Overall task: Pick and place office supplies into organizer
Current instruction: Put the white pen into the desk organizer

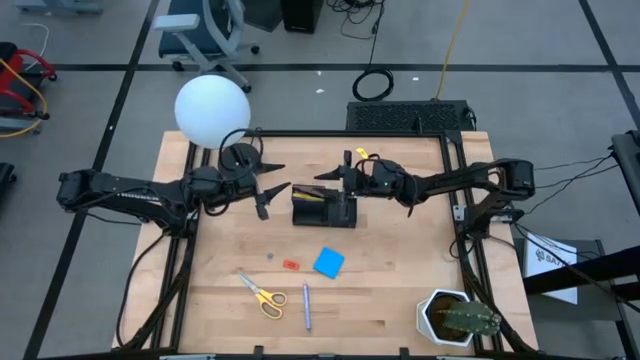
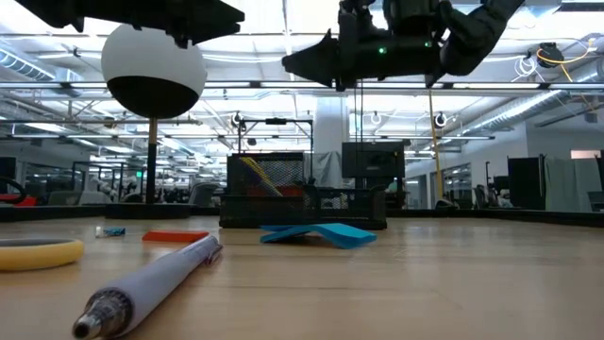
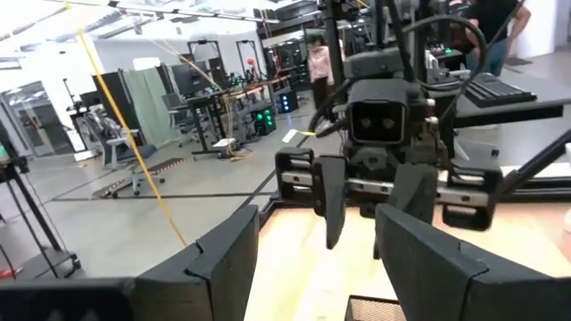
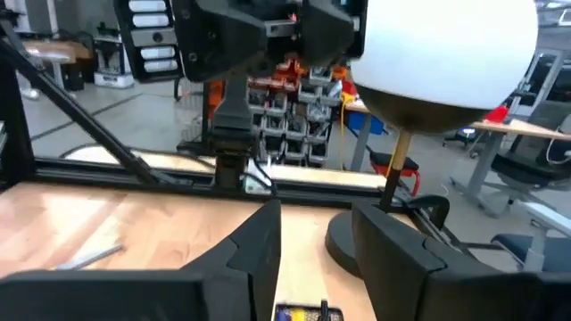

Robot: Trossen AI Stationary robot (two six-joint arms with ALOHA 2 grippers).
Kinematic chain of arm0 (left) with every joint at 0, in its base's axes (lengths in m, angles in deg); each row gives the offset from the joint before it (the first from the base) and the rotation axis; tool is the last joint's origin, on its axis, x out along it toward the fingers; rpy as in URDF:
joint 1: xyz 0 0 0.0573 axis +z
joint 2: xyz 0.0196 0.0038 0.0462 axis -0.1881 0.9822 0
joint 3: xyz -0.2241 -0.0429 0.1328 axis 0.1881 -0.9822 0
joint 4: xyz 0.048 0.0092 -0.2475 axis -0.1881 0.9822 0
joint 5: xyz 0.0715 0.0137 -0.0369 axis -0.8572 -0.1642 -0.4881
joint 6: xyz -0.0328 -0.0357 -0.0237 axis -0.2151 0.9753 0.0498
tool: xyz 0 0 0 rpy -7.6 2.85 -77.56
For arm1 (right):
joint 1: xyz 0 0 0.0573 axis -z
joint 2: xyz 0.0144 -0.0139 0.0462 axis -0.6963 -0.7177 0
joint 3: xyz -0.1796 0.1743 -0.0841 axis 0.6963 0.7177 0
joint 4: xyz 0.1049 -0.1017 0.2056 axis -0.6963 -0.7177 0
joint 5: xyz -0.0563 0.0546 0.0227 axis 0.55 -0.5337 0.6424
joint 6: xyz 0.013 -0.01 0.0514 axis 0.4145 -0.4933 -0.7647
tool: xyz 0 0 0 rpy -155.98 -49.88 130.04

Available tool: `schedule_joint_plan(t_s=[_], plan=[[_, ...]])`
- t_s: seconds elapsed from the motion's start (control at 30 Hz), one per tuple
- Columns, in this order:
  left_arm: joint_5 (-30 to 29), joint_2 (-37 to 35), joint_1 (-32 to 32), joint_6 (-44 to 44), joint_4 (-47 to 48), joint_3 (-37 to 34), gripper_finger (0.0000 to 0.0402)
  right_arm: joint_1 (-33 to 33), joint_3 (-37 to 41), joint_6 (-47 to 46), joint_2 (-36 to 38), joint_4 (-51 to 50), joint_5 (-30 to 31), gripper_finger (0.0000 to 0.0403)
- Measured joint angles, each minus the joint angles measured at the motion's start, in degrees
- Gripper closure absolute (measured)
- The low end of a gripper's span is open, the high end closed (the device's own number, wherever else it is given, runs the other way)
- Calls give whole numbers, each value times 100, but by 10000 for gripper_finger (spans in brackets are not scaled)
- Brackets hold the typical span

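The black organizer [image 1: 325, 209] stands mid-table with a yellow pen [image 2: 255, 175] leaning inside it. Nearer the front edge, flat on the wood, lie the yellow-handled scissors [image 1: 262, 295], a silver-blue pen [image 1: 306, 306], the blue square pad [image 1: 328, 262], a red piece [image 1: 291, 264] and a tiny blue pin [image 1: 270, 256]. My left gripper [image 3: 317, 267] hangs open just left of the organizer, high above the table. My right gripper [image 4: 317, 259] is open over the organizer's far side, with nothing between its fingers. The two grippers face each other.
A lamp with a white globe [image 1: 212, 110] and a round black base [image 1: 240, 157] stands at the far left, close to my left arm. A white potted cactus [image 1: 458, 318] sits at the near right corner. Black frame rails [image 1: 455, 215] edge the table.
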Motion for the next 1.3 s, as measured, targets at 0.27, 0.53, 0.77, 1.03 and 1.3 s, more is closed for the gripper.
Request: schedule_joint_plan(t_s=[0.27,0.53,0.77,1.03,1.3], plan=[[79,0,-184,-196,62,1,172,-2,2,82,251,-448,0,275],[713,65,-312,-227,2129,772,172,-2,2,107,249,-488,90,277],[730,262,-788,-713,3002,944,172,0,2,106,249,-484,152,279],[733,361,-1273,-1072,3144,944,172,0,2,106,249,-481,152,282],[989,471,-1384,-1072,3978,1295,172,0,4,106,249,-495,152,285]])
